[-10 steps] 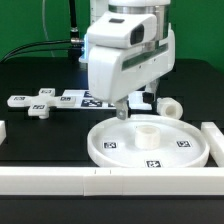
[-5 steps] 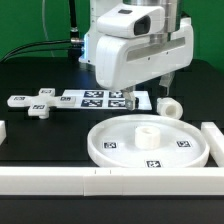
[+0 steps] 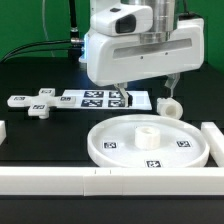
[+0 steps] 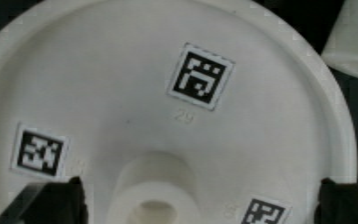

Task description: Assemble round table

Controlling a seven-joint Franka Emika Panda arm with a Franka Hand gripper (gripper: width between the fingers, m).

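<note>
Fingers (image 4: 48, 200) are held spread wide and empty over the disc (image 3: 125, 128), seemingly so the cylinder (image 3: 171, 105) just beside the disc can be straddled next.

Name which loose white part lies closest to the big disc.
The short thick cylinder, just beyond the disc rim on the exterior view's right; the cross-shaped piece lies farther off, at that view's left.
</note>
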